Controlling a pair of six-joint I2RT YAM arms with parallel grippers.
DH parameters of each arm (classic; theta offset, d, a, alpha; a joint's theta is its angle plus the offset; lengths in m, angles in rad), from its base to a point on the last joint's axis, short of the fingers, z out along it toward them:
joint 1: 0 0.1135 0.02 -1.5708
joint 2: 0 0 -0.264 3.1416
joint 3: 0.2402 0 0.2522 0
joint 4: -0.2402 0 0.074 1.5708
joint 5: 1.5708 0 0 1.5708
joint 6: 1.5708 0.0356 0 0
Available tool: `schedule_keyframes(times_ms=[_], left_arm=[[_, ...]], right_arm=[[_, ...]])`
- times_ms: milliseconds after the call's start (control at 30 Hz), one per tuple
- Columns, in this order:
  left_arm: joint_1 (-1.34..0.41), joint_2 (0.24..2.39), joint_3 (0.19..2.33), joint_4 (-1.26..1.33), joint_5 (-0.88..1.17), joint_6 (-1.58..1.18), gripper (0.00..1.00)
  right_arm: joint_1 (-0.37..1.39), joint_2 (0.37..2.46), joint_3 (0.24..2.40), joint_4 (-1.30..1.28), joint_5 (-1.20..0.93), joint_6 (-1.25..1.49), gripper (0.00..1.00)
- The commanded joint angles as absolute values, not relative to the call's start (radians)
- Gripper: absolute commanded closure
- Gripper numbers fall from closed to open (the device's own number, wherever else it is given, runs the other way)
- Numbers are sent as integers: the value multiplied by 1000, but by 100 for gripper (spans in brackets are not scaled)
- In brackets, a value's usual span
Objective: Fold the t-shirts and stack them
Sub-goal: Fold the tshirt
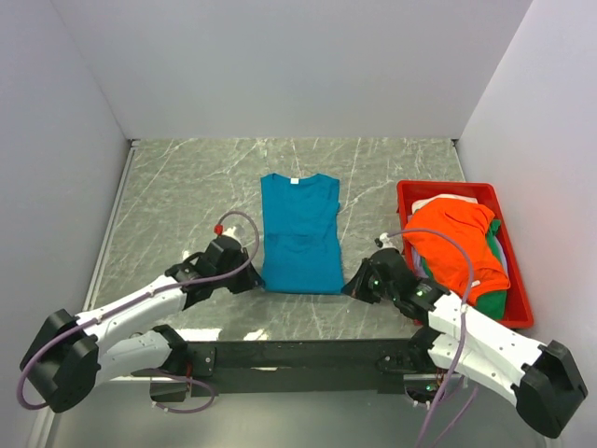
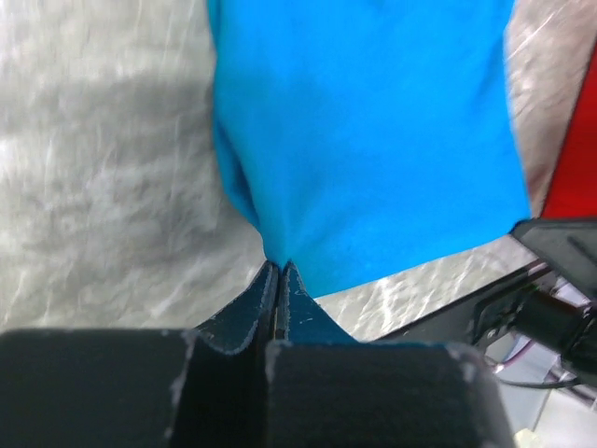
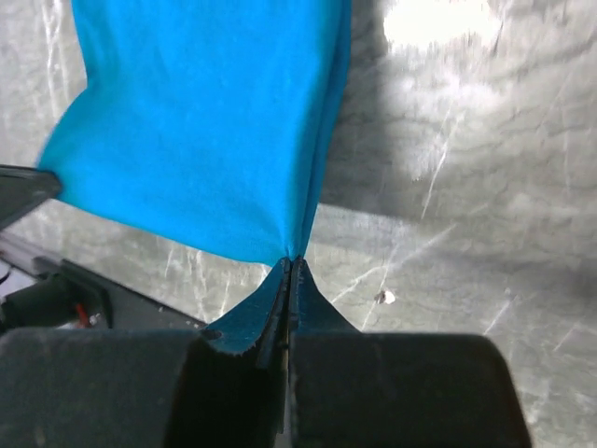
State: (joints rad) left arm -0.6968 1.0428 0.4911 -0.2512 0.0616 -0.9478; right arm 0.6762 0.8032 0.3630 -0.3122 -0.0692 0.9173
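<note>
A teal-blue t-shirt (image 1: 298, 235) lies flat in the middle of the table, sleeves folded in, white neck label at the far end. My left gripper (image 1: 256, 280) is shut on its near left hem corner, where the blue cloth (image 2: 364, 131) bunches at the fingertips (image 2: 277, 269). At the near right hem corner my right gripper (image 1: 351, 284) is shut on the blue cloth (image 3: 201, 131), pinched at its fingertips (image 3: 291, 263). Orange (image 1: 457, 245), green (image 1: 494, 301) and white (image 1: 446, 202) t-shirts are heaped in the red bin (image 1: 511, 280) on the right.
White walls close the table on three sides. The red bin stands against the right wall, close beside my right arm. A black base rail (image 1: 298, 353) runs along the near edge. Grey marble tabletop (image 1: 187, 205) shows to the left of the shirt.
</note>
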Motion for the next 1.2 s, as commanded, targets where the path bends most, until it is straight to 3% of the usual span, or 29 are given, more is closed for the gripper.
schedule_keyframes(times_ms=[0,567,1167], left_arm=[[-664,1080,571,-261,64,-905,99],[-423,1543,1098,-258,276,-865,99],[-287,2077,1664,-334,273,-861,99]], right_arm=[[670,872,472,-351,-2,844,100],[411,1331,998,-301,-93,621,100],[268,1961,1617,-348,-169,543,100]])
